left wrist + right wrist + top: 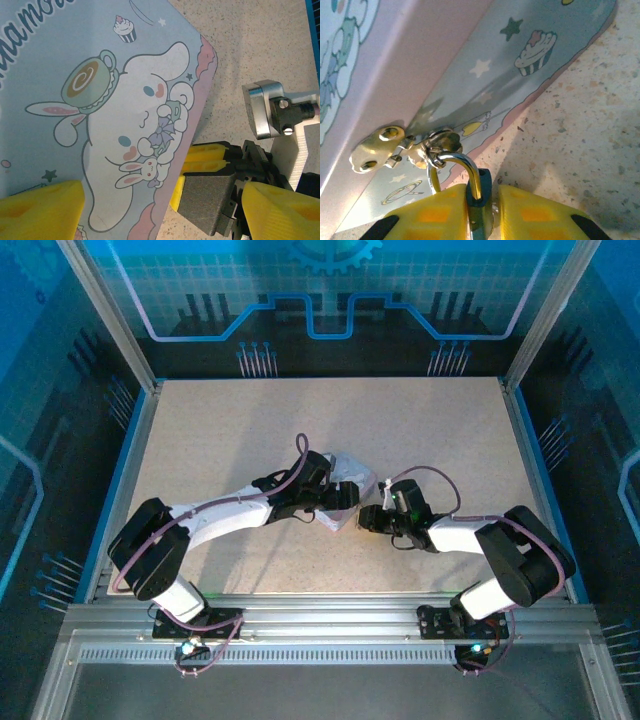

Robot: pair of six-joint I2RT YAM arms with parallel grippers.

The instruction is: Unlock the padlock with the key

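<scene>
- Now the padlock (pixel 480 197) hangs by its shackle from the hasp (pixel 380 147) on the box (pixel 485 65).
- Its body is clamped tight in the right gripper (pixel 481 215).
- The left gripper (pixel 160 215) is spread wide, straddling the box corner, with one finger (pixel 285 210) off its edge.
- The box sits mid-table (pixel 220 430).
</scene>
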